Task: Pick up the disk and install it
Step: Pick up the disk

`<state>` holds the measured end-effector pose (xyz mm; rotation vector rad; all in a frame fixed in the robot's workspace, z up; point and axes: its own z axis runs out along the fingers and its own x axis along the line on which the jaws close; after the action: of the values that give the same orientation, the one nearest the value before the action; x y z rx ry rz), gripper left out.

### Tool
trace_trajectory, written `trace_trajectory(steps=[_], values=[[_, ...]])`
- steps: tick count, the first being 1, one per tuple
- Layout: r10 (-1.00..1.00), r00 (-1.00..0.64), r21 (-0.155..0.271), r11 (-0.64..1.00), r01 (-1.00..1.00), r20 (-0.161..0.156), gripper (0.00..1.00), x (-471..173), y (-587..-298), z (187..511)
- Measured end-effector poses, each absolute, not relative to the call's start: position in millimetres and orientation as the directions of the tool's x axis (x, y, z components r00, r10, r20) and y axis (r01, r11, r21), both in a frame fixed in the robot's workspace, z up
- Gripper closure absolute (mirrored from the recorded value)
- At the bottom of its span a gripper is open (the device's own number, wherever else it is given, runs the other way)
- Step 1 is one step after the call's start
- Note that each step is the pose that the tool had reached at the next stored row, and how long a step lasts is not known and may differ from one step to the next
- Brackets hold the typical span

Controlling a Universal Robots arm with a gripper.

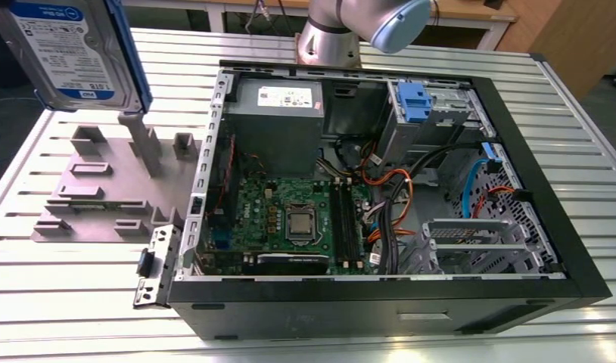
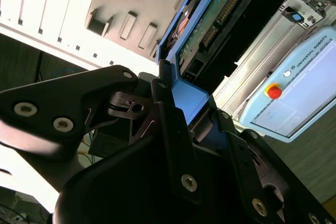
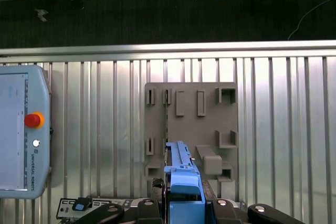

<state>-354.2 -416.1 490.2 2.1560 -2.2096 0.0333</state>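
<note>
The disk [image 1: 71, 53], a silver drive with a white-and-blue label and a blue carrier frame, hangs upright high above the table at the exterior view's left, over the grey holder plate [image 1: 106, 189]. In the second wrist view my gripper [image 2: 184, 103] is shut on the disk [image 2: 220, 9] at its blue frame end, and the drive's green circuit board side shows. The first wrist view looks down the disk [image 3: 181, 174] edge-on, with the black fingers [image 3: 157, 187] on either side of it and the holder plate [image 3: 191, 129] below.
An open computer case [image 1: 550, 249] lies on the slatted metal table [image 1: 580, 121], with motherboard, cables, a grey power supply [image 1: 278, 106] and a blue tab [image 1: 414, 102] at its drive bay. A teach pendant [image 3: 21, 135] rests beside the plate. The arm's base [image 1: 328, 38] stands behind the case.
</note>
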Motion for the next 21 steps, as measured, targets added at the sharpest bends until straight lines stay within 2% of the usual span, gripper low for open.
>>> trace_trajectory(steps=[21], values=[[-0.998, -0.024, 0.022, 0.025, -0.999, 0.054, 0.64, -349.6, -416.1, 490.2]])
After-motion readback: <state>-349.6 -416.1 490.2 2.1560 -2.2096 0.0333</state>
